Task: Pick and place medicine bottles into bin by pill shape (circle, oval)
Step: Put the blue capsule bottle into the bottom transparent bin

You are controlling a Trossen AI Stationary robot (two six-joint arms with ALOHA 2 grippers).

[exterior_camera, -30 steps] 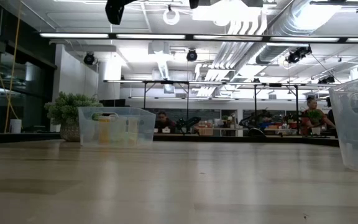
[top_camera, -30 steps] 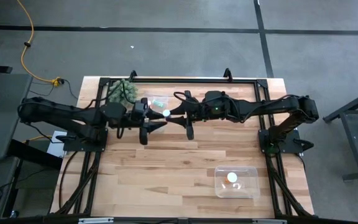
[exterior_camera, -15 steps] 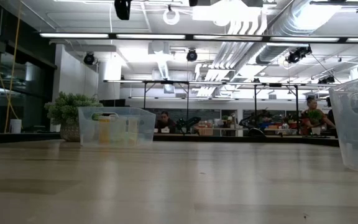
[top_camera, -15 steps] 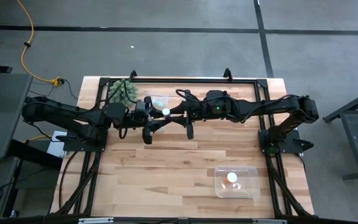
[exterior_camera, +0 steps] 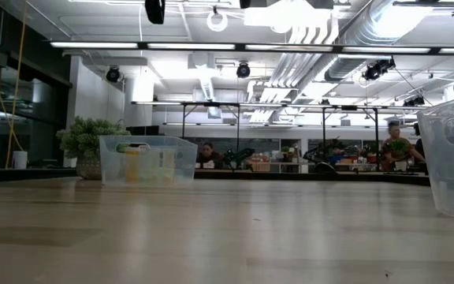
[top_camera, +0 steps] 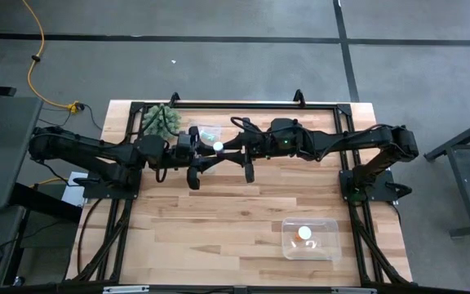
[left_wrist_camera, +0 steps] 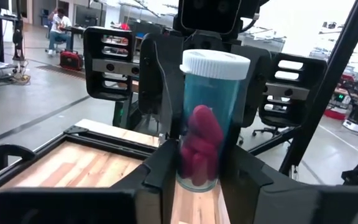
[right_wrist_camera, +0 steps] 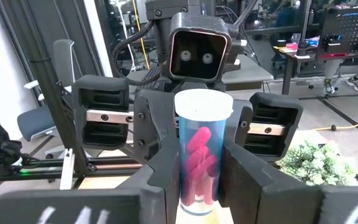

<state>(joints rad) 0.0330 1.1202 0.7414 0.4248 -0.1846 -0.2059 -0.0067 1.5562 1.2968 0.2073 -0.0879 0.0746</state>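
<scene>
Above the far middle of the table (top_camera: 219, 204), just beside the far bin (top_camera: 206, 133), the left tool (top_camera: 205, 157) and the right tool (top_camera: 233, 152) meet from opposite sides on one medicine bottle (left_wrist_camera: 207, 118). It is upright, a clear teal bottle with a white cap, holding long pink pills. Both tools are clenched on it: the right tool's fingers (right_wrist_camera: 160, 168) press its sides, and the left tool's fingers (left_wrist_camera: 163, 168) flank it too. It hangs off the table, well apart from the near bin (top_camera: 310, 239), where a white-capped bottle (top_camera: 304, 233) lies. A green plant (top_camera: 160, 121) sits just beside the far bin.
</scene>
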